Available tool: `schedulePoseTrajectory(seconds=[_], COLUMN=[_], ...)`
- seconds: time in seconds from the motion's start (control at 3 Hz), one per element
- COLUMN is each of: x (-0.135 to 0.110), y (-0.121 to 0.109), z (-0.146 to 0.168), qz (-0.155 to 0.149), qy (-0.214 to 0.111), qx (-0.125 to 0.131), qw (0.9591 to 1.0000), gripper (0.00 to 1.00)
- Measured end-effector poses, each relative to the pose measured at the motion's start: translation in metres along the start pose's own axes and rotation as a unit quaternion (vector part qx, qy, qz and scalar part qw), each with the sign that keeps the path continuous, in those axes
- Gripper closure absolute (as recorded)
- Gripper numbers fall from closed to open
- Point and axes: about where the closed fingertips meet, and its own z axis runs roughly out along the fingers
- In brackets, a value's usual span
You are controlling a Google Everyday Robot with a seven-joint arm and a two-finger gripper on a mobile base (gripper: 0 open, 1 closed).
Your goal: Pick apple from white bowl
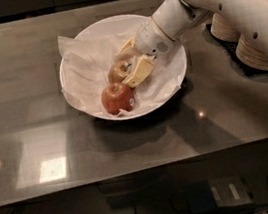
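Inside the white bowl [111,24], the gripper [128,62] sits around the duller yellowish apple [118,72], apparently to lift it, though whether it is clamped cannot be told, with the redder apple [118,98] just beside its tip.

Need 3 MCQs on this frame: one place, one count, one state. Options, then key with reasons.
1. Where is the gripper?
A) Raised high above the bowl
B) Down inside the white bowl, at the duller apple
C) Off to the bowl's left

2. How many apples lie in the bowl?
A) One
B) Two
C) Three

3. How is the white paper?
A) Folded flat
B) Balled up
C) Crinkled, lining the bowl

Key:
1 B, since the gripper's end sits within the rim, right at the duller apple.
2 B, since there is that apple plus a red-orange apple nearer the front rim.
3 C, since creased paper covers the bowl's inside, with a corner sticking out past the left rim.
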Motion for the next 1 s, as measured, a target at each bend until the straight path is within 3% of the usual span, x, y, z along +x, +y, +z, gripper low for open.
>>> schedulePoseTrajectory(seconds=[0.33,1.0], x=[-0.0021,-0.0021], y=[-0.0004,-0.0004], z=[-0.0019,-0.0019], qz=[0.0,0.0], qy=[0.0,0.0], qx=[0.0,0.0], qw=[1.0,1.0], gripper=[0.51,0.94])
